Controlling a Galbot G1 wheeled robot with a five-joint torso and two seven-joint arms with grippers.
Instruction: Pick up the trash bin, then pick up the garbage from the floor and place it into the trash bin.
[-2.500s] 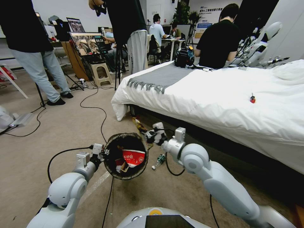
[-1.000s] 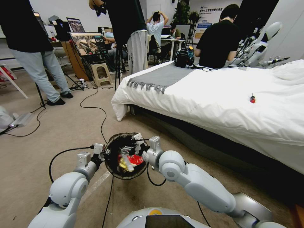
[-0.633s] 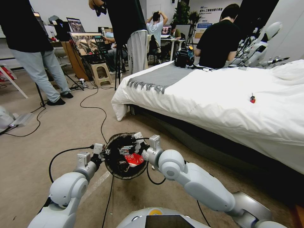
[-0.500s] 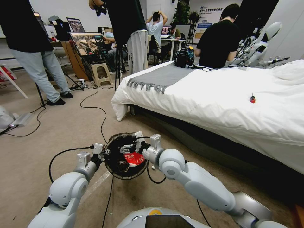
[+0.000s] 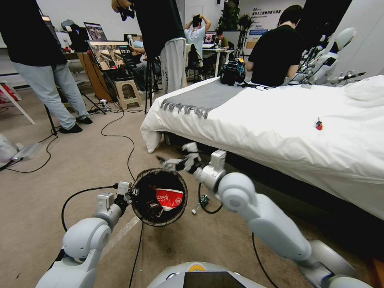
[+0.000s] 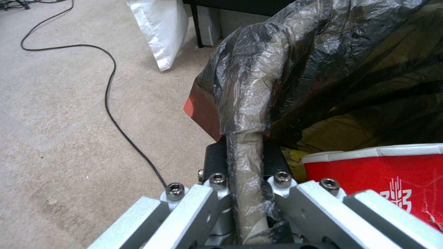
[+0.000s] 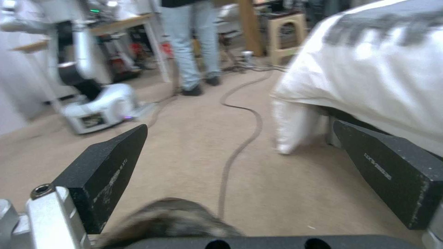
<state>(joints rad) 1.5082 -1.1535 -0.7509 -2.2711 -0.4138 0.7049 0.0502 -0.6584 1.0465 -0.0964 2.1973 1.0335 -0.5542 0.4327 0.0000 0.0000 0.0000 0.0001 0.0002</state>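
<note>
My left gripper (image 5: 129, 195) holds the trash bin (image 5: 141, 208) above the floor (image 5: 80, 168), shut on its rim; the left wrist view shows the fingers (image 6: 210, 204) clamped on the bag-wrapped rim (image 6: 244, 114). Inside lie a red-and-white paper cup (image 5: 169, 199) (image 6: 383, 176) and other litter. My right gripper (image 5: 175, 154) hovers just past the bin's far rim, open, and nothing sits between its black pads (image 7: 104, 169). A green-labelled clear bottle (image 5: 201, 202) lies on the carpet right of the bin, under my right forearm.
A white bed (image 5: 280, 120) fills the right side, with dark space beneath its edge. Black cables (image 5: 120, 138) run across the carpet ahead and under the bin. People stand and sit at the far left and back. Open carpet lies to the left.
My right gripper has lifted out of the bin and moved forward toward the bed, open. The yellow wrapper seen at the bin's mouth has dropped from sight. The bottle shows again.
</note>
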